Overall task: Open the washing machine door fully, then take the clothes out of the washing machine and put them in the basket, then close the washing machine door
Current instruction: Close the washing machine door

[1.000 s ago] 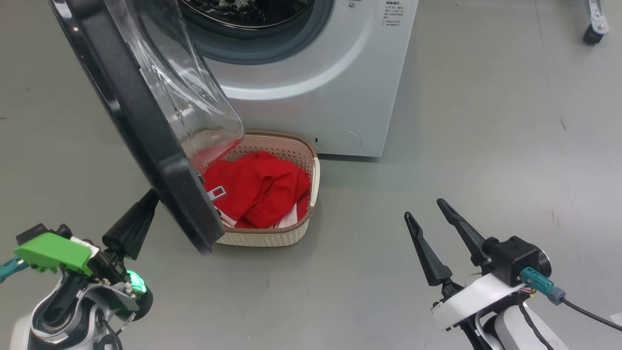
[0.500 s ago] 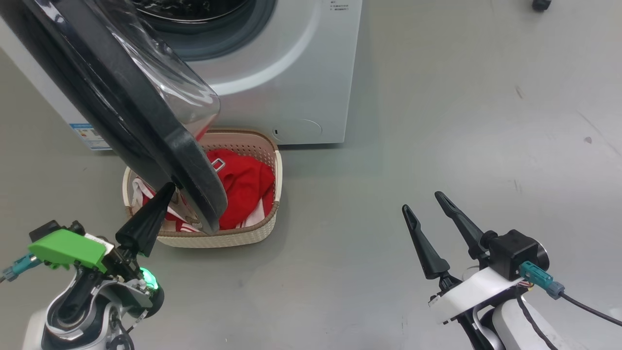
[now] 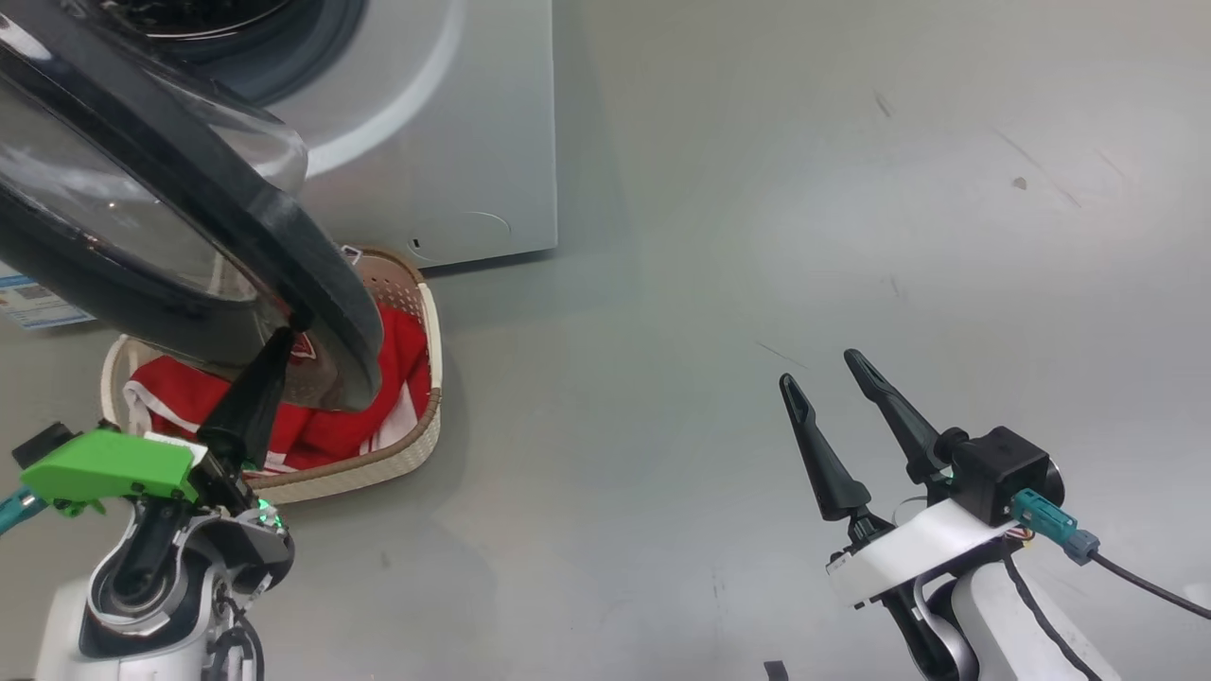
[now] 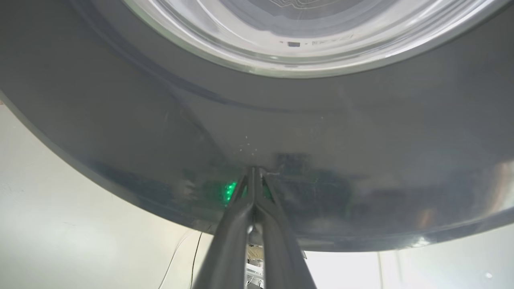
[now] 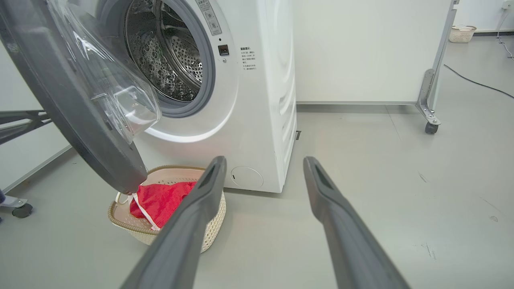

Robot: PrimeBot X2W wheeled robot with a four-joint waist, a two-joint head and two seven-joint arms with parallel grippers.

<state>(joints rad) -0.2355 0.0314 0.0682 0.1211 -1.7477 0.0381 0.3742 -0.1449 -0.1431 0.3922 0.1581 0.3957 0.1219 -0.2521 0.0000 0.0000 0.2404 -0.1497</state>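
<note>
Right wrist view, washing machine (image 5: pixel 261 100) labels (image 5: pixel 248 58) unreadably small, right gripper (image 5: pixel 264 160) fingers apart, left gripper (image 4: pixel 253 170) pinched together against door (image 4: pixel 120 120)

White washer (image 5: pixel 261 120), round port uncovered, perforated steel drum (image 5: pixel 172 60) in view. Black-rimmed door (image 5: pixel 52 100) partway open, clear glass bowl facing the port, lower edge above the basket (image 3: pixel 416 445). Cream, brown-rimmed, on the floor just before the washer, holding red clothes (image 5: pixel 160 200) with white trim.
</note>
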